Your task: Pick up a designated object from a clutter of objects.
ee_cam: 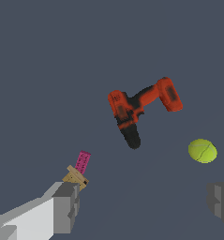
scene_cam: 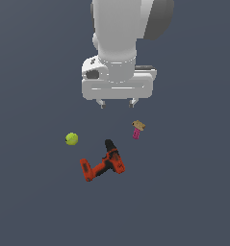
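The tiny tan-brown piece lies on the dark floor, touching the small magenta-pink block. In the wrist view the tan piece sits just beyond one fingertip, with the pink block beside it. My gripper hangs above the floor, open and empty, a little to the exterior view's left of the tan piece. The red-and-black power drill lies nearer the camera. The yellow-green ball is to the exterior view's left.
The drill and ball also show in the wrist view, apart from the fingers. The floor is plain dark grey with no edges in view.
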`<state>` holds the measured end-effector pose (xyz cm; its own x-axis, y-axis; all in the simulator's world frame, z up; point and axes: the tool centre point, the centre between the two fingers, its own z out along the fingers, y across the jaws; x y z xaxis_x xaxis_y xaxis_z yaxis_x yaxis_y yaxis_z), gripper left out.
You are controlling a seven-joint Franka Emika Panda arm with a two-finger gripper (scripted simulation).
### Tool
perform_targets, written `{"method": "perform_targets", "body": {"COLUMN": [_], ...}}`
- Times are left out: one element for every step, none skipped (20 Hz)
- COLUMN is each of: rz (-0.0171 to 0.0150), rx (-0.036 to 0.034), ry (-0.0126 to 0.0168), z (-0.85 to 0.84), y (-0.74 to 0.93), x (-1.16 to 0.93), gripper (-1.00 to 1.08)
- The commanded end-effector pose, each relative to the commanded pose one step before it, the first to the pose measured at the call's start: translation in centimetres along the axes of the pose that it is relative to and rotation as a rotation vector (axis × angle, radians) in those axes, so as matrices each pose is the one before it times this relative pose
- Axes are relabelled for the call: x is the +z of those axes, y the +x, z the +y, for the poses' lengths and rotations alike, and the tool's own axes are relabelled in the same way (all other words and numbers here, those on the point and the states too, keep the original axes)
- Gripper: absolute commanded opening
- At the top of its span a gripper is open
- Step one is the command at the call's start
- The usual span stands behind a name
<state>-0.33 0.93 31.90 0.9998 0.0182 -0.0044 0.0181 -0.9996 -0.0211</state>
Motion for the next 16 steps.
{"method": "perform_targets", "body": {"rz": [0.00000,-0.00020,-0.00062,-0.00100,-0.00139,-0.00179,-0.00202,-0.00167,-0.00123,-0.00081,-0.00039,0.00000,0.00027,0.00029,0.00011,0.00002], "rx": [0.00000,0.00064,0.00203,0.00328,0.00461,0.00603,0.00706,0.00615,0.00490,0.00366,0.00225,0.00000,-0.00091,-0.00275,-0.00336,-0.00438], "ry": [0.00000,-0.00018,-0.00049,-0.00078,-0.00108,-0.00137,-0.00151,-0.00119,-0.00082,-0.00048,-0.00016,0.00000,0.00021,-0.00005,-0.00036,-0.00062], "z": [0.001,0.055,0.172,0.280,0.389,0.498,0.565,0.468,0.352,0.240,0.126,-0.022,-0.058,-0.109,-0.092,-0.096], "y": [0.000,0.001,0.005,0.007,0.008,0.008,0.007,0.005,0.004,0.004,0.003,0.002,-0.002,-0.007,-0.008,-0.012], "x": [0.000,0.028,0.084,0.136,0.186,0.231,0.249,0.189,0.125,0.066,0.015,-0.021,-0.017,0.033,0.095,0.152], "gripper": [1.00,1.00,1.00,1.00,1.00,1.00,1.00,1.00,1.00,1.00,1.00,1.00,1.00,1.00,1.00,1.00]}}
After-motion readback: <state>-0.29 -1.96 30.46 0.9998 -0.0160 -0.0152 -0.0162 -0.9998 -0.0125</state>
